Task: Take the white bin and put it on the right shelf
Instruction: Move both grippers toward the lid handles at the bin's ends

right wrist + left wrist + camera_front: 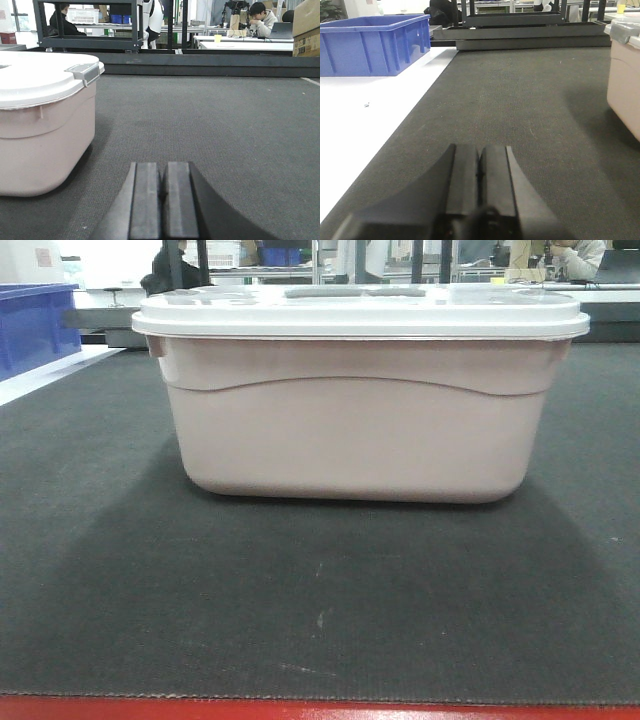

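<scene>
The white bin (355,410) is a pale pinkish tub with a flat white lid, resting on the dark mat in the middle of the front view. Its corner shows at the right edge of the left wrist view as the white bin (626,80) and at the left of the right wrist view as the white bin (42,120). My left gripper (480,150) is shut and empty, low over the mat, left of the bin. My right gripper (163,167) is shut and empty, right of the bin. The right shelf is out of view.
A blue crate (372,42) stands on a white surface (360,115) at the left, also seen as the blue crate (35,325). Dark racks (90,30) and low black platforms (530,37) line the mat's far edge. People sit at desks (245,42) behind.
</scene>
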You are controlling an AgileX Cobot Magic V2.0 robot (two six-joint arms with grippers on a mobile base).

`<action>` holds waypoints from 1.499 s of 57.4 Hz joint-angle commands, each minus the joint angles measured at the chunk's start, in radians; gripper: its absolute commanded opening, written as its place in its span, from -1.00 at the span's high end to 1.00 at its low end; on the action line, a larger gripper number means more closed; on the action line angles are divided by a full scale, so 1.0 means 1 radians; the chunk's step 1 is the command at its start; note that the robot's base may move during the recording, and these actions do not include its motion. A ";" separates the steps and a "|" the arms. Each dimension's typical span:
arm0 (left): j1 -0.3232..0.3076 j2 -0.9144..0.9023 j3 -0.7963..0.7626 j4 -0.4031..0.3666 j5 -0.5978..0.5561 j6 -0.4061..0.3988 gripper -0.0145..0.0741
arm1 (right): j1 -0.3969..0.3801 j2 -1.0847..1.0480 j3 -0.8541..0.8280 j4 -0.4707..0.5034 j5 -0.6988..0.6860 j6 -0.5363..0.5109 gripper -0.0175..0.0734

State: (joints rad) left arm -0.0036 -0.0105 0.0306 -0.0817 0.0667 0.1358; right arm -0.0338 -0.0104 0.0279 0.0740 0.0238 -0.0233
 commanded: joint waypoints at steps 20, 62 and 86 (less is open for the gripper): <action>-0.004 -0.014 0.013 -0.009 -0.094 0.002 0.96 | 0.001 -0.019 -0.014 -0.007 -0.084 -0.005 0.44; -0.004 0.012 -0.047 -0.024 -0.320 0.002 0.96 | 0.001 -0.020 -0.049 -0.007 -0.286 -0.004 0.44; -0.004 0.371 -0.732 -0.017 0.204 0.002 0.79 | 0.001 0.227 -0.575 -0.007 -0.062 -0.004 0.40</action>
State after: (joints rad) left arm -0.0036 0.2661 -0.5977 -0.0938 0.2475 0.1382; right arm -0.0338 0.1181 -0.4553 0.0740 0.0000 -0.0233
